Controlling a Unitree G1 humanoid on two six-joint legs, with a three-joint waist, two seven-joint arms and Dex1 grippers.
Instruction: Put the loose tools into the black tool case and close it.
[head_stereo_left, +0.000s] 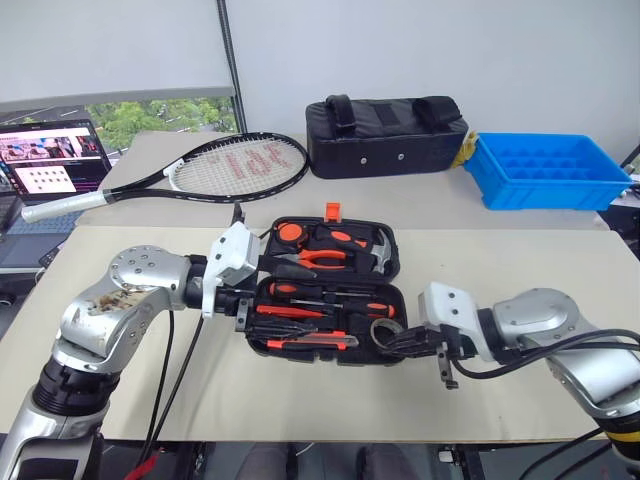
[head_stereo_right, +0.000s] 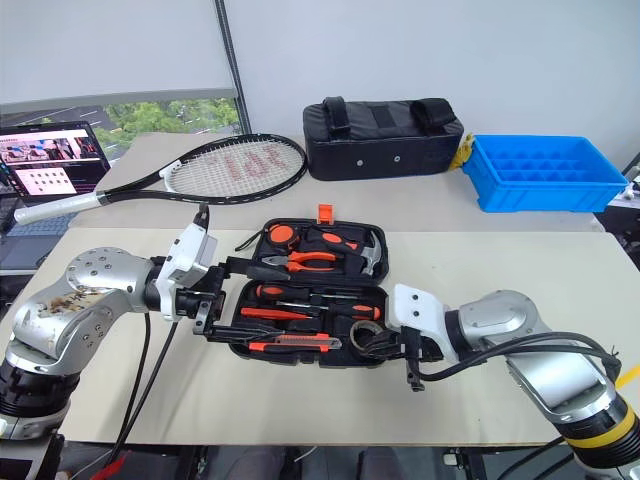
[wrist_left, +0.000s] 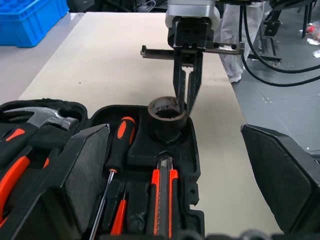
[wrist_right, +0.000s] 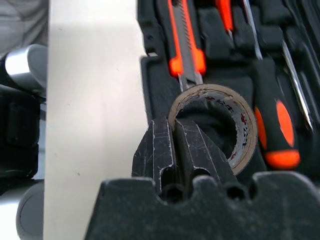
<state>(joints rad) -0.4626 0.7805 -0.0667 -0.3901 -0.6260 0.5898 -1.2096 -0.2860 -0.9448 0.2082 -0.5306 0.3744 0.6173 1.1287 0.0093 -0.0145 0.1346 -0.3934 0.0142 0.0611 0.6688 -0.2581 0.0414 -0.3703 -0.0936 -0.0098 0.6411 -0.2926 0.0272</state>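
Tape roll at case edge, right end effector pinching

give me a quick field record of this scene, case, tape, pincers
case: black tool case open on the table, tools in its recesses
tape roll: grey tape roll at the case's right end, rim pinched
right pincer: right pincer shut on the roll's wall
left pincer: left pincer open at the case's left end
lid: not yet closed
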